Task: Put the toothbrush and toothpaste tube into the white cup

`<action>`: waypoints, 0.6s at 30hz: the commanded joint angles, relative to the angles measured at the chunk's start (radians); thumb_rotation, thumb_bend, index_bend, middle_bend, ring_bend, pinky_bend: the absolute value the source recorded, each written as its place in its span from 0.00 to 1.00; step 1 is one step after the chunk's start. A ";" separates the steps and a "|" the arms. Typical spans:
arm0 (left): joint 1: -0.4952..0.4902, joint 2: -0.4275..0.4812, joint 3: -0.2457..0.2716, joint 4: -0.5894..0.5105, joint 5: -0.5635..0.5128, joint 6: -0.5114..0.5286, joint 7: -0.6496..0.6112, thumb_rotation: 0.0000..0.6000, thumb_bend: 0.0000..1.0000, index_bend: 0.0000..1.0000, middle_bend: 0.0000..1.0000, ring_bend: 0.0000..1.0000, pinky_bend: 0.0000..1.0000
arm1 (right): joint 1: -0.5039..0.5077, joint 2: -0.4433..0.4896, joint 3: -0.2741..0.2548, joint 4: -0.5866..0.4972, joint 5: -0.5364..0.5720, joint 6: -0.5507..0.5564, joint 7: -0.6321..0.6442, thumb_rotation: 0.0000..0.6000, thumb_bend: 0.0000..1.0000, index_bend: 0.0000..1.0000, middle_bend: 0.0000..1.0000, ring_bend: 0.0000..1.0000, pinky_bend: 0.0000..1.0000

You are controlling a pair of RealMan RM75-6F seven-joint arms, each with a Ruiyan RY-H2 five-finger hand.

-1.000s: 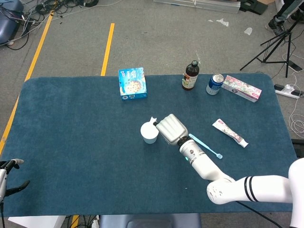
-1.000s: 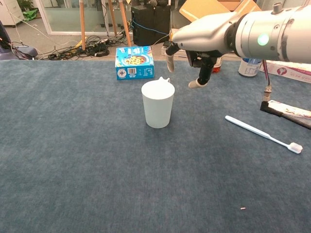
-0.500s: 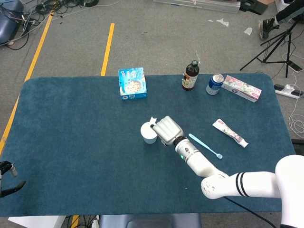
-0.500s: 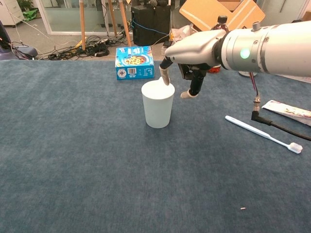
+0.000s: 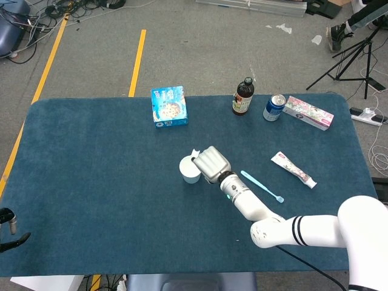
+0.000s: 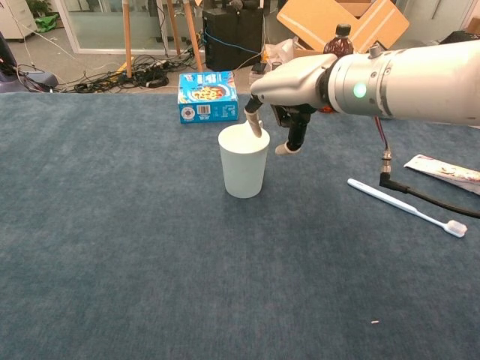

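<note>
The white cup [image 5: 190, 171] [image 6: 244, 169] stands upright mid-table. My right hand [image 5: 210, 163] [image 6: 289, 86] hovers at its right side, palm down. One finger dips over the cup's back rim while the thumb hangs apart from the wall to the right, and the hand holds nothing. To the right of the forearm, the light-blue toothbrush [image 5: 262, 186] [image 6: 405, 206] lies flat on the cloth. The toothpaste tube [image 5: 294, 169] [image 6: 446, 169] lies further right. Only a few spread fingertips of my left hand [image 5: 8, 225] show, at the table's front-left edge.
A blue box [image 5: 169, 106] [image 6: 208, 96] stands behind the cup. A brown bottle [image 5: 242, 97], a can [image 5: 274, 107] and a toothpaste carton [image 5: 308, 113] line the far right edge. A black cable [image 6: 420, 195] hangs off my right arm beside the toothbrush.
My right hand has slid left and down onto the cup, so a finger now reaches over its rim. The left hand has shifted slightly at the frame's edge.
</note>
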 commanded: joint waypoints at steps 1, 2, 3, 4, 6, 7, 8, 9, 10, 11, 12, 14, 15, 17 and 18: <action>0.000 0.002 0.000 -0.002 -0.003 -0.002 0.001 1.00 0.00 0.78 0.51 0.41 0.38 | 0.008 -0.013 -0.004 0.018 0.001 -0.005 0.005 1.00 0.21 0.40 1.00 1.00 1.00; 0.000 0.003 0.000 -0.003 -0.004 -0.003 0.001 1.00 0.00 0.78 0.51 0.41 0.38 | 0.010 -0.017 -0.005 0.025 0.001 -0.007 0.006 1.00 0.21 0.40 1.00 1.00 1.00; 0.000 0.004 -0.001 -0.004 -0.006 -0.004 0.001 1.00 0.00 0.78 0.51 0.41 0.38 | 0.013 -0.023 -0.006 0.034 0.001 -0.010 0.008 1.00 0.21 0.40 1.00 1.00 1.00; 0.001 0.005 -0.001 -0.005 -0.008 -0.005 0.001 1.00 0.00 0.79 0.51 0.41 0.38 | 0.015 -0.027 -0.007 0.041 0.001 -0.011 0.008 1.00 0.21 0.40 1.00 1.00 1.00; 0.001 0.008 -0.002 -0.007 -0.012 -0.006 0.000 1.00 0.00 0.80 0.51 0.41 0.38 | 0.019 -0.035 -0.009 0.054 0.002 -0.015 0.011 1.00 0.21 0.41 1.00 1.00 1.00; 0.002 0.010 -0.003 -0.008 -0.015 -0.005 -0.002 1.00 0.00 0.81 0.51 0.41 0.38 | 0.021 -0.040 -0.010 0.062 0.004 -0.017 0.013 1.00 0.21 0.41 1.00 1.00 1.00; 0.002 0.011 -0.004 -0.009 -0.017 -0.005 -0.002 1.00 0.00 0.81 0.52 0.42 0.38 | 0.023 -0.044 -0.011 0.068 0.005 -0.019 0.013 1.00 0.21 0.41 1.00 1.00 1.00; 0.003 0.013 -0.005 -0.010 -0.020 -0.005 -0.003 1.00 0.00 0.82 0.52 0.42 0.38 | 0.026 -0.049 -0.013 0.076 0.007 -0.022 0.013 1.00 0.21 0.41 1.00 1.00 1.00; 0.003 0.014 -0.005 -0.011 -0.022 -0.006 -0.003 1.00 0.00 0.82 0.52 0.42 0.38 | 0.028 -0.052 -0.014 0.082 0.010 -0.023 0.013 1.00 0.21 0.41 1.00 1.00 1.00; 0.004 0.017 -0.005 -0.013 -0.024 -0.007 -0.002 1.00 0.00 0.83 0.53 0.42 0.38 | 0.030 -0.056 -0.015 0.089 0.011 -0.025 0.013 1.00 0.21 0.41 1.00 1.00 1.00; 0.004 0.018 -0.005 -0.014 -0.027 -0.007 -0.001 1.00 0.00 0.83 0.53 0.43 0.38 | 0.032 -0.060 -0.015 0.095 0.013 -0.026 0.014 1.00 0.21 0.42 1.00 1.00 1.00; 0.005 0.022 -0.006 -0.018 -0.032 -0.009 0.002 1.00 0.00 0.84 0.53 0.43 0.38 | 0.036 -0.069 -0.017 0.109 0.016 -0.030 0.016 1.00 0.21 0.42 1.00 1.00 1.00; 0.005 0.023 -0.006 -0.020 -0.034 -0.010 0.003 1.00 0.00 0.84 0.54 0.43 0.38 | 0.037 -0.073 -0.018 0.115 0.017 -0.032 0.016 1.00 0.21 0.43 1.00 1.00 1.00; 0.005 0.025 -0.006 -0.022 -0.039 -0.013 0.004 1.00 0.00 0.84 0.54 0.43 0.38 | 0.041 -0.081 -0.021 0.128 0.018 -0.037 0.017 1.00 0.21 0.43 1.00 1.00 1.00; 0.005 0.026 -0.006 -0.023 -0.041 -0.015 0.004 1.00 0.00 0.84 0.54 0.43 0.38 | 0.043 -0.086 -0.023 0.135 0.018 -0.040 0.017 1.00 0.21 0.43 1.00 1.00 1.00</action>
